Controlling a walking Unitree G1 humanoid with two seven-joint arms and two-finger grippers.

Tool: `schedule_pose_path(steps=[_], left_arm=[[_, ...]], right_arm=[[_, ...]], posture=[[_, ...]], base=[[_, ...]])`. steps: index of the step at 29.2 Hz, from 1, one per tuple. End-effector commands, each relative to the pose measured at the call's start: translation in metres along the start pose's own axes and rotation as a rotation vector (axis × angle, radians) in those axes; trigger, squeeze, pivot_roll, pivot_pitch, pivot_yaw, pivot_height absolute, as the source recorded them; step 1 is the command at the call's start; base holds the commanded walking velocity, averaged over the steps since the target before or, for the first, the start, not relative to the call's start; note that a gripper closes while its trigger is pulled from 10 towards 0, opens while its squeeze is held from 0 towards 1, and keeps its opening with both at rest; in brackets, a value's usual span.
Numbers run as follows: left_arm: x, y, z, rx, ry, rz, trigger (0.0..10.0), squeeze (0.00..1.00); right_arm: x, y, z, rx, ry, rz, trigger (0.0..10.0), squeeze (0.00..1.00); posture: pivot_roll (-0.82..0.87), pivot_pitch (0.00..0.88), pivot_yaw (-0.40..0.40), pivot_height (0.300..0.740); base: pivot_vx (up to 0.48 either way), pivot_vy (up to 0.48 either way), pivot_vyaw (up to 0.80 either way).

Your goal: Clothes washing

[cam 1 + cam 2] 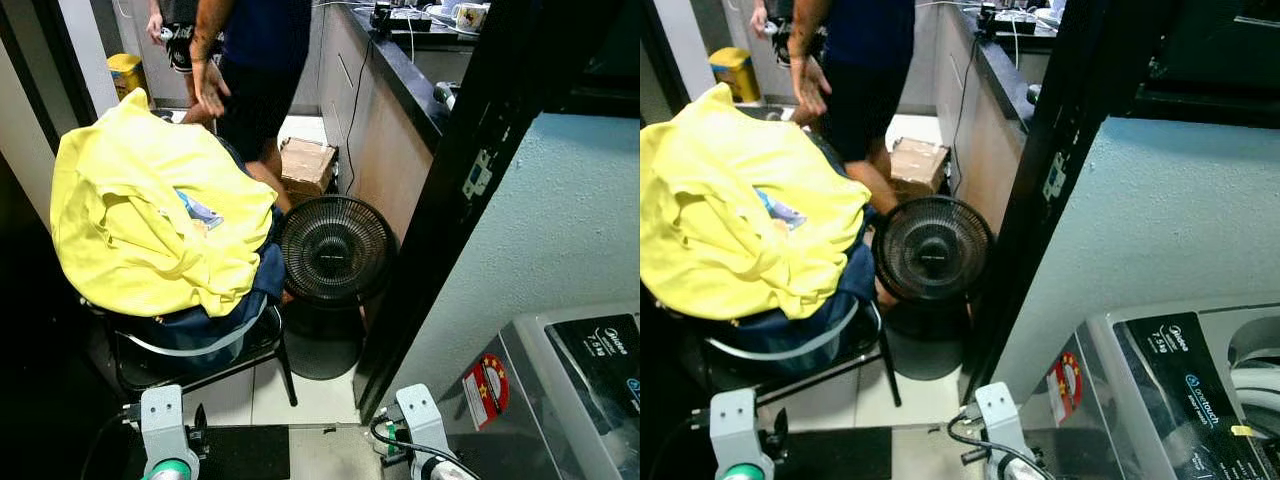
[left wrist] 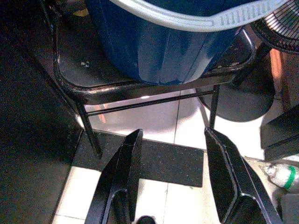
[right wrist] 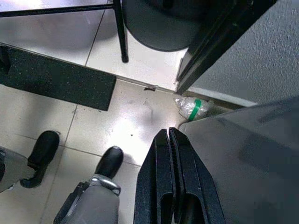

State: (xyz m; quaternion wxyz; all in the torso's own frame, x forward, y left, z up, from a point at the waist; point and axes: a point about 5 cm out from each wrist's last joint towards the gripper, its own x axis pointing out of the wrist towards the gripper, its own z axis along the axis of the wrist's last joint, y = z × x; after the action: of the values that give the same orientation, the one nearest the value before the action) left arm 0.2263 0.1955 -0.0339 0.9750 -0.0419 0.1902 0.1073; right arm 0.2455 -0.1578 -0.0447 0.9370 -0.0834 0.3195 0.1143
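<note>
A yellow garment is heaped over a blue laundry basket that stands on a black chair to my left front. The grey washing machine is at the lower right. My left gripper hangs low, open, with nothing between its fingers, pointing at the chair legs and the blue basket. My right gripper is shut and empty, held over the floor beside the washing machine's corner.
A person stands behind the chair. A black floor fan stands beside the chair, a cardboard box behind it. A counter runs along the right. A dark mat and a crumpled plastic bottle lie on the tiles.
</note>
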Motion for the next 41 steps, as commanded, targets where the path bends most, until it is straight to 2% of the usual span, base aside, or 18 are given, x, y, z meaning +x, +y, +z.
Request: schedule_pose_path(steps=[1, 8, 16, 21, 23, 26, 28, 34, 35, 36, 41], left_arm=[[-0.004, 0.007, -0.005, -0.013, 0.011, 0.030, 10.0, 0.00], [-0.008, 0.016, -0.009, -0.022, 0.018, 0.067, 10.0, 0.00], [-0.014, 0.018, -0.014, -0.051, 0.012, 0.110, 10.0, 0.00], [-0.014, 0.020, -0.015, -0.049, 0.018, 0.109, 10.0, 0.00], [-0.011, 0.017, -0.013, -0.028, 0.023, 0.085, 10.0, 0.00], [-0.010, 0.015, -0.013, -0.021, 0.030, 0.073, 10.0, 0.00], [-0.007, 0.008, -0.013, 0.043, 0.047, -0.003, 10.0, 0.00], [-0.007, 0.008, -0.013, 0.043, 0.047, -0.003, 10.0, 0.00], [-0.009, 0.005, -0.016, 0.077, 0.066, -0.044, 10.0, 0.00], [-0.011, 0.005, -0.020, 0.075, 0.080, -0.046, 10.0, 0.00], [-0.013, 0.006, -0.023, 0.060, 0.094, -0.047, 10.0, 0.00]], right_arm=[[0.000, 0.000, -0.002, -0.022, 0.016, 0.001, 10.0, 0.00], [0.000, 0.002, -0.004, -0.063, 0.027, 0.008, 10.0, 0.00], [-0.001, 0.004, -0.004, -0.132, 0.021, 0.066, 10.0, 0.00], [-0.001, 0.007, -0.006, -0.121, 0.035, 0.086, 10.0, 0.00], [-0.004, 0.009, -0.013, -0.130, 0.059, 0.110, 10.0, 0.00], [-0.005, 0.010, -0.017, -0.138, 0.071, 0.117, 10.0, 0.00], [-0.008, 0.013, -0.024, -0.107, 0.078, 0.114, 10.0, 0.00], [-0.008, 0.013, -0.024, -0.107, 0.078, 0.114, 10.0, 0.00], [-0.006, 0.020, -0.023, -0.073, 0.088, 0.112, 10.0, 0.00], [-0.004, 0.024, -0.021, -0.065, 0.099, 0.113, 10.0, 0.00], [-0.005, 0.023, -0.029, -0.046, 0.189, 0.128, 10.0, 0.00]], posture=[[0.17, 0.004, -0.048, 0.740], [0.17, 0.010, -0.072, 0.740], [0.17, 0.028, -0.109, 0.740], [0.16, 0.026, -0.101, 0.740], [0.15, 0.015, -0.064, 0.740], [0.13, 0.023, -0.050, 0.740], [0.10, 0.052, -0.051, 0.740], [0.10, 0.052, -0.051, 0.740], [0.06, 0.088, -0.010, 0.740], [0.06, 0.090, -0.009, 0.740], [0.04, 0.078, 0.005, 0.740]], base=[[0.000, 0.000, 0.00], [0.000, 0.000, 0.00], [0.000, 0.000, 0.00], [0.000, 0.000, 0.00], [0.000, 0.000, 0.00], [0.000, 0.000, 0.00], [0.000, 0.000, 0.00], [0.000, 0.000, 0.00], [0.000, 0.000, 0.00], [0.000, 0.000, 0.00], [0.000, 0.000, 0.00]])
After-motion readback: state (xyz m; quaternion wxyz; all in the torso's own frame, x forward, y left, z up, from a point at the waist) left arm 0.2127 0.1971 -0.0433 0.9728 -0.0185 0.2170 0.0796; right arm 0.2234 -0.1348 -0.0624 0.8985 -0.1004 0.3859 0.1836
